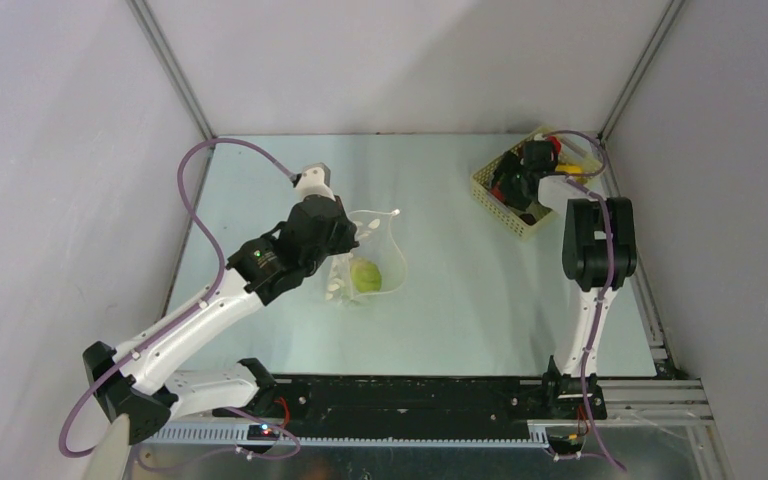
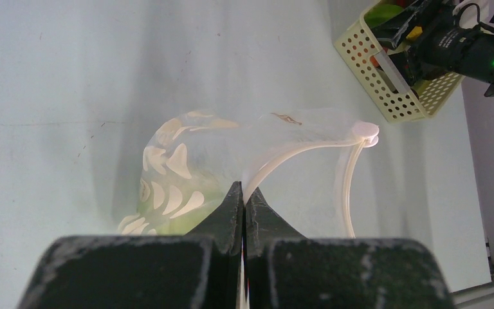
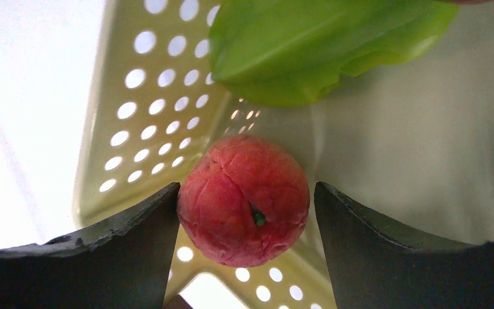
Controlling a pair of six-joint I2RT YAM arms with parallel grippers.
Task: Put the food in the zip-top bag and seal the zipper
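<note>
Overhead, I see the left gripper (image 1: pixel 358 232) at the mouth of the zip-top bag (image 1: pixel 378 262), which lies mid-counter (image 1: pixel 480 310) with one green food piece (image 1: pixel 365 276) already inside. The right gripper (image 1: pixel 528 180) is down in the basket (image 1: pixel 495 207) at the far right corner.

In the left wrist view, the left gripper is clenched on the zipper (image 2: pixel 296 149) strip. I judge this props the mouth open for loading.

Only the right wrist view shows the pick. The jaws are released and straddle a red fruit (image 3: pixel 244 209) beside a green leafy piece (image 3: pixel 309 45), not yet clamped.
</note>
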